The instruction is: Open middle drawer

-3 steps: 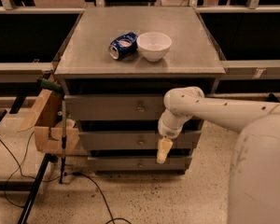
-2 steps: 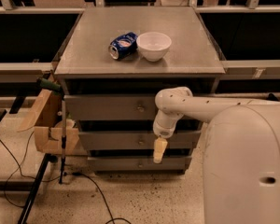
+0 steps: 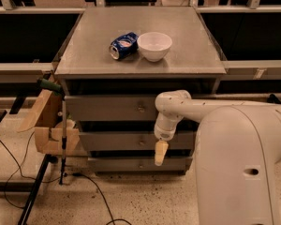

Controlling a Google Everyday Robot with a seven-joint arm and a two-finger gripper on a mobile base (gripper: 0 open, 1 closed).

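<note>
Tan pincer (image 3: 160, 153) hangs before the middle drawer (image 3: 117, 141), right of its knob (image 3: 140, 143); whether open, cannot tell.

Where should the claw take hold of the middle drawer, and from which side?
The small round knob at the centre of the middle drawer, approached from the front: the flat panel offers nothing else. The claw hangs right of the knob, slightly lower.

Hand (image 3: 160, 153) hangs pointing down below the bent arm (image 3: 210, 112).
</note>
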